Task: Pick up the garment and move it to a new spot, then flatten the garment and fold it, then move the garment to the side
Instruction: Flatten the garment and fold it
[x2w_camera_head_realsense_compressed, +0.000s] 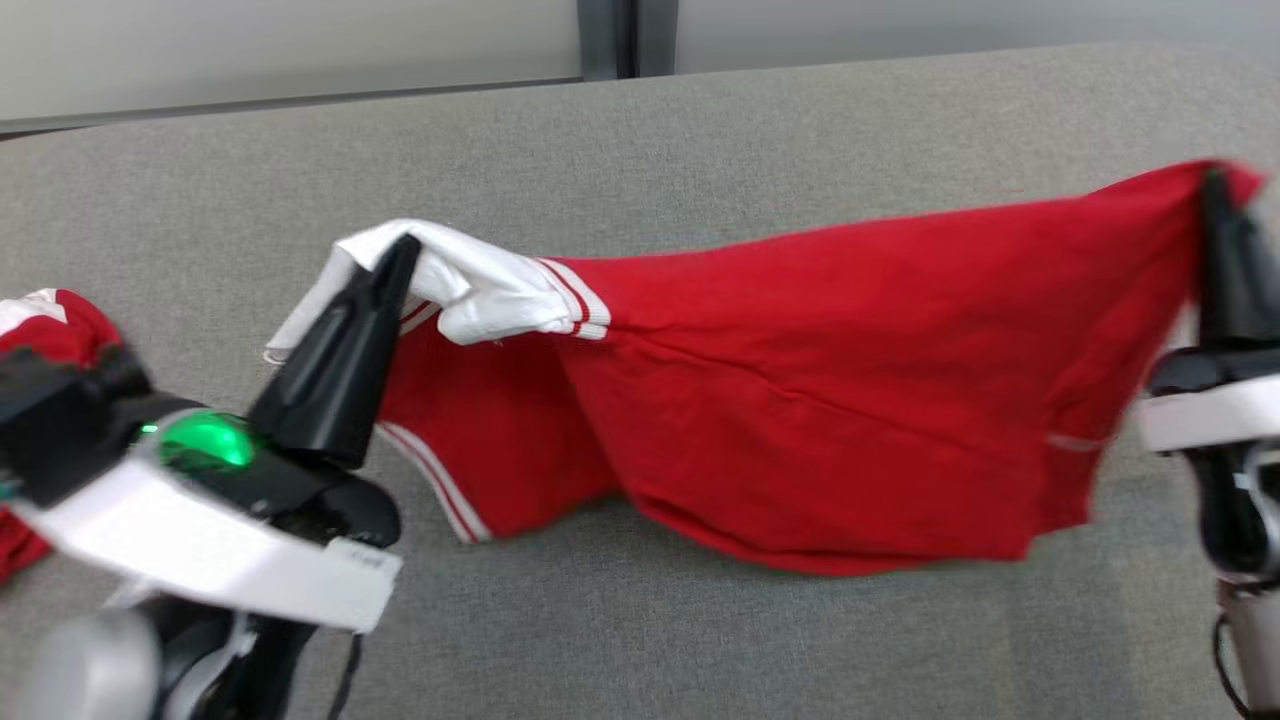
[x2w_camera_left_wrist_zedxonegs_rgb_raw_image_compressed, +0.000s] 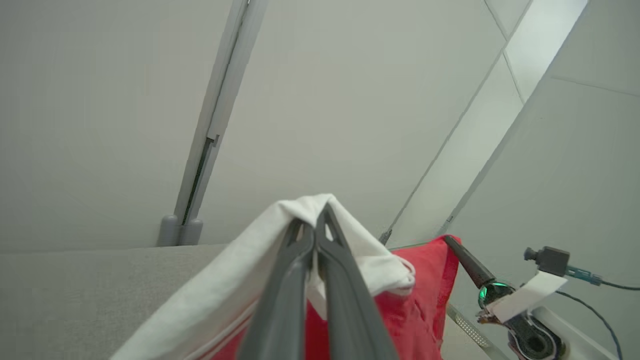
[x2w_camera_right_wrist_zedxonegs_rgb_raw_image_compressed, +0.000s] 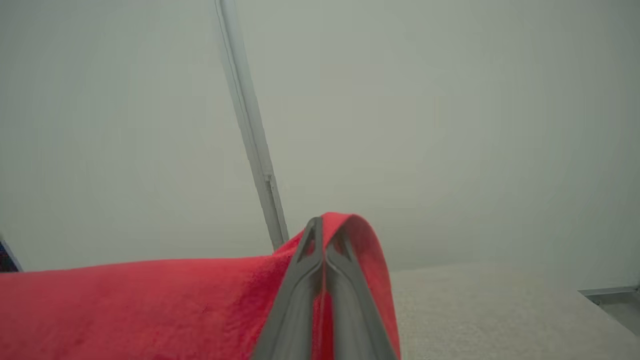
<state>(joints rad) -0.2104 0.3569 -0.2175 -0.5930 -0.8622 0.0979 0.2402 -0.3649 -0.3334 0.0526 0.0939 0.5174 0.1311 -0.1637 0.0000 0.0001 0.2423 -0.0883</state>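
— Holding the garment (x2w_camera_head_realsense_compressed: 820, 400) at both ends, are we?
— We are. Our left gripper (x2w_camera_head_realsense_compressed: 400, 250) sits at 9 o'clock in the head view, clamped on the white sleeve. In its own wrist view the two fingers (x2w_camera_left_wrist_zedxonegs_rgb_raw_image_compressed: 285, 290) meet along their length, with white cloth folded over the tips.
— And the right gripper (x2w_camera_head_realsense_compressed: 1215, 185)?
— At 3 o'clock, pinched tight on a red corner. In the right wrist view the red cloth loops over the closed tips and runs off toward 9 o'clock.
— Where does the garment lie, then?
— It spans from 9 to 3 o'clock between our grippers, raised over the grey table (x2w_camera_head_realsense_compressed: 700, 130). Its top edge runs toward the right end, which is the lower one. The red body hangs down toward 6 o'clock, and a white-striped hem drops at 5 o'clock from the left gripper.
— Does the low edge touch the table?
— We cannot tell; a shadow sits right beneath it.
— Anything else near us?
— A second red-and-white cloth (x2w_camera_head_realsense_compressed: 45, 320) lies at the far 9 o'clock edge, behind our left wrist, where a green light (x2w_camera_head_realsense_compressed: 208, 440) glows. A pale wall (x2w_camera_head_realsense_compressed: 300, 50) runs along 12 o'clock.
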